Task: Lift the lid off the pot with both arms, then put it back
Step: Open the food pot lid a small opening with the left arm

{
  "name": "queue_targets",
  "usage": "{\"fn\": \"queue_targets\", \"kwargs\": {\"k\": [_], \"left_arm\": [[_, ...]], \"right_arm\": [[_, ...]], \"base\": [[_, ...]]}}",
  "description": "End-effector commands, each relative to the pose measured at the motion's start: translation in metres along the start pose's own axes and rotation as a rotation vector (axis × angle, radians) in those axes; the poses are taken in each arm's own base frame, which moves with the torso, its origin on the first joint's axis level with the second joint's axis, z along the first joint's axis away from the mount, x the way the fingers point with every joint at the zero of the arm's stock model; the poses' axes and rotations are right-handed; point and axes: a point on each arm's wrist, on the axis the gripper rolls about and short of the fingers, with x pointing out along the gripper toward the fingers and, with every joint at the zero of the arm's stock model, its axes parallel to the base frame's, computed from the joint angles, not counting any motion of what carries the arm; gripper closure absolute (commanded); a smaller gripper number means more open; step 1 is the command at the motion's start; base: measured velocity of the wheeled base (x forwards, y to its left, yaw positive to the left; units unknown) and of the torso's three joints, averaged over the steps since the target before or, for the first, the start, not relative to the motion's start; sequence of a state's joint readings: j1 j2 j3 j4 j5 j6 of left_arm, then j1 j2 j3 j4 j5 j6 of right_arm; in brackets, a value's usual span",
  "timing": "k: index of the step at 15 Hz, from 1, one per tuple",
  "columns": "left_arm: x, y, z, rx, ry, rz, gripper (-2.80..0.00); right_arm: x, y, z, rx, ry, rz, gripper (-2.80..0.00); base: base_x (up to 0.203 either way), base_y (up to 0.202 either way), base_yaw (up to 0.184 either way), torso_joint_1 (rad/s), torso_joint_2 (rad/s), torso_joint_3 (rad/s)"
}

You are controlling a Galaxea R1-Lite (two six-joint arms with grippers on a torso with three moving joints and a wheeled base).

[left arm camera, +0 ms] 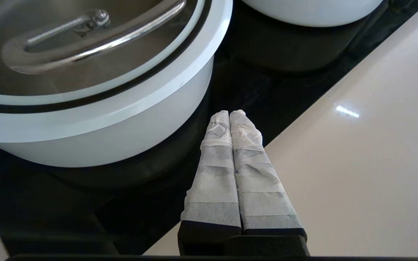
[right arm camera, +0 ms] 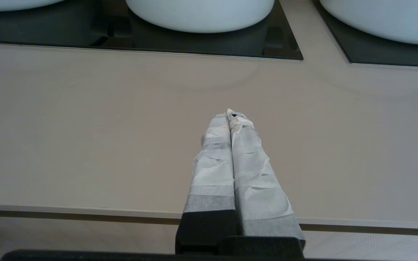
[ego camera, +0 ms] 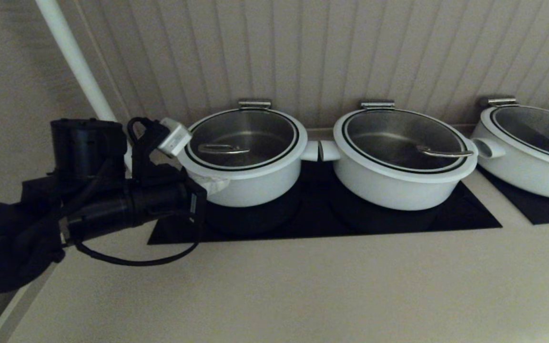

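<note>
Left hand (left arm camera: pixel 229 115) first: we see its taped fingers pressed together, gripping nothing, low beside the front wall of the pot (left arm camera: pixel 96 130) and over the black hob panel (left arm camera: pixel 267 90). Our right hand (right arm camera: pixel 231 115) is likewise closed and empty, hanging over the bare bench (right arm camera: pixel 85 127) well short of the pots; it does not show in the head view.

On the pot sits the lid (ego camera: pixel 245 138), seated flat inside the rim, leftmost of three pots in the head view, its side handle almost touching that of the wider pot (ego camera: pixel 398 162) next to it.

We judge the lid stiff, fairly heavy for its size, breakable and slick on the glass. Its arched steel handle (left arm camera: pixel 96 43) is the sound place to grip, the white rim a second purchase for the other hand. Both hands must open first.
</note>
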State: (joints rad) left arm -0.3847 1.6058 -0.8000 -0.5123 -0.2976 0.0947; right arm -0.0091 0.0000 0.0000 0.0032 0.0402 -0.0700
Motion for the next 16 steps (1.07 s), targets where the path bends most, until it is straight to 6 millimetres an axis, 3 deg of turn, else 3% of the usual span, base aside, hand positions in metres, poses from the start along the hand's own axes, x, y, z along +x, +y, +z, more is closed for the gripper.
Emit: {"fn": "queue_targets", "kwargs": {"k": [1,16], "left_arm": [[0.003,0.001,-0.001,-0.002,0.005,-0.001,0.0],[0.025,0.01,-0.002,-0.009,-0.041,0.091,0.0]], "right_arm": [[0.0,0.0,0.0,-0.001,0.0,0.001,0.0],[0.0,0.0,0.0,-0.001,0.0,0.0,0.0]], "base": [[0.0,0.0,0.0,0.0,0.0,0.0],[0.0,0.0,0.0,0.0,0.0,0.0]]}}
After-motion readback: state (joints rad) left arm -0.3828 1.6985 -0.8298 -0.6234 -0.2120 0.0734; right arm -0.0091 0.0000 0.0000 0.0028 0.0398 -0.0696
